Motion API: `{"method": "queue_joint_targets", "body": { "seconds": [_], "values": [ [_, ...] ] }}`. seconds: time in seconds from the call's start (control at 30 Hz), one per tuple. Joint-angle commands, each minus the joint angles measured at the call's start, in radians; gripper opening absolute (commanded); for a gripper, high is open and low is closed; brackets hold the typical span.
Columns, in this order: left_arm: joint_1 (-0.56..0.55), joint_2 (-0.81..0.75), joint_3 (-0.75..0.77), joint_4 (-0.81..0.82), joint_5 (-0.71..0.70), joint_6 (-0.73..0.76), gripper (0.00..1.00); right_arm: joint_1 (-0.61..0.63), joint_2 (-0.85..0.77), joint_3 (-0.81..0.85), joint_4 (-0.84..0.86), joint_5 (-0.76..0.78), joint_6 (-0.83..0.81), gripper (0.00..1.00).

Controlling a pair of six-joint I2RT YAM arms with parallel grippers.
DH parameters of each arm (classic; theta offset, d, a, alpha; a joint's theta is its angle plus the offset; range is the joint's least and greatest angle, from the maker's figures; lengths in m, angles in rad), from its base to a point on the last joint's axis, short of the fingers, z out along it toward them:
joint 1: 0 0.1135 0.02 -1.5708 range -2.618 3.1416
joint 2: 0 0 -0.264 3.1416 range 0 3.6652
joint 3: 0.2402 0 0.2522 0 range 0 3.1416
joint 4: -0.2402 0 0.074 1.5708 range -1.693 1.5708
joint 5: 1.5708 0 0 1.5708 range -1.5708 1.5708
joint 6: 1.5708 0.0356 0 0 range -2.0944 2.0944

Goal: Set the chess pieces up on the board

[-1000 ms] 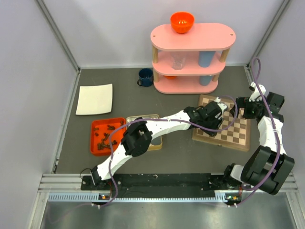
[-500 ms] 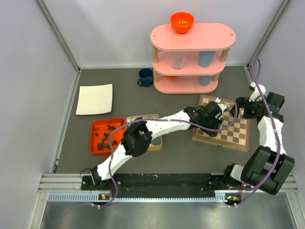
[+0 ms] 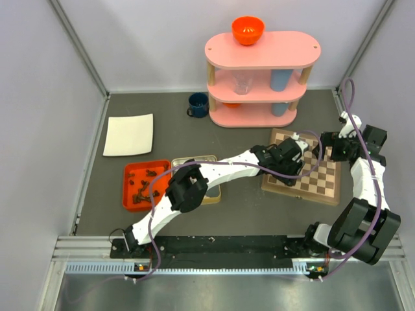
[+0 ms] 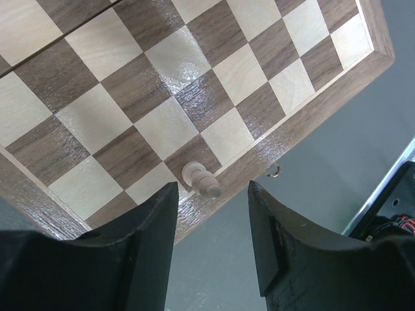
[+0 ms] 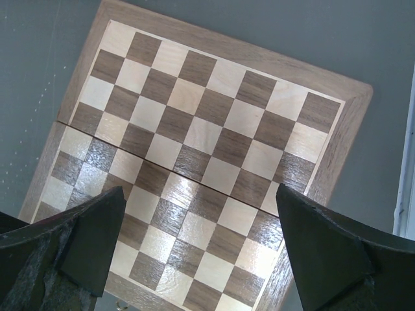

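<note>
One pale cream turned wooden pawn (image 4: pixel 200 180) sits on an edge square of the brown-and-cream checked wooden chessboard (image 4: pixel 162 97). Left gripper (image 4: pixel 212 207) straddles it, jaws apart, nothing gripped. Right gripper (image 5: pixel 200 191) gapes empty above the chessboard. Dark brown wooden chessmen (image 3: pixel 139 188) wait in the orange plastic tray (image 3: pixel 128 188); nearly everything is left.

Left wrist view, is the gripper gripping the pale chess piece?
No, the pale chess piece sits on the board, untouched between fingers of the left gripper.
</note>
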Motion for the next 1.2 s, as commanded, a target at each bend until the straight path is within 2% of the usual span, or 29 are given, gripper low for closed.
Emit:
{"method": "queue_joint_targets", "body": {
  "seconds": [0.0,0.17,0.23,0.37,0.43,0.5,0.53,0.6,0.63,0.7,0.73,0.83,1.0,1.17],
  "values": [
    [0.011,-0.036,0.031,0.039,-0.016,-0.001,0.54,-0.003,-0.030,0.043,-0.004,-0.057,-0.009,0.99],
    [0.028,-0.165,-0.068,0.128,-0.015,0.019,0.64,-0.003,-0.030,0.040,-0.030,-0.109,-0.050,0.99],
    [0.035,-0.226,-0.157,0.163,-0.030,0.035,0.68,-0.003,-0.038,0.032,-0.044,-0.133,-0.084,0.97],
    [0.081,-0.470,-0.384,0.290,-0.096,0.063,0.73,-0.003,-0.085,0.011,-0.077,-0.234,-0.176,0.95],
    [0.116,-0.606,-0.534,0.318,-0.150,0.081,0.74,-0.003,-0.109,-0.012,-0.125,-0.380,-0.295,0.90],
    [0.144,-0.701,-0.679,0.356,-0.190,0.123,0.78,0.006,-0.147,-0.043,-0.185,-0.536,-0.412,0.88],
    [0.175,-0.799,-0.729,0.372,-0.196,0.140,0.80,0.021,-0.161,-0.054,-0.238,-0.555,-0.520,0.88],
    [0.212,-0.898,-0.867,0.401,-0.204,0.187,0.85,0.099,-0.199,-0.081,-0.271,-0.522,-0.613,0.88],
    [0.260,-0.991,-0.908,0.404,-0.193,0.204,0.86,0.130,-0.205,-0.089,-0.288,-0.505,-0.633,0.88],
    [0.319,-1.076,-1.010,0.381,-0.164,0.253,0.88,0.218,-0.208,-0.109,-0.291,-0.444,-0.664,0.87],
    [0.378,-1.155,-1.037,0.364,-0.162,0.273,0.88,0.242,-0.207,-0.112,-0.288,-0.419,-0.668,0.87],
    [0.460,-1.290,-1.130,0.296,-0.222,0.373,0.89,0.308,-0.176,-0.098,-0.289,-0.336,-0.638,0.83],
    [0.480,-1.435,-1.304,0.269,-0.375,0.514,0.90,0.380,-0.123,-0.080,-0.248,-0.132,-0.489,0.71],
    [0.480,-1.501,-1.354,0.260,-0.420,0.517,0.90,0.408,-0.090,-0.074,-0.222,-0.032,-0.408,0.67]
  ]
}}
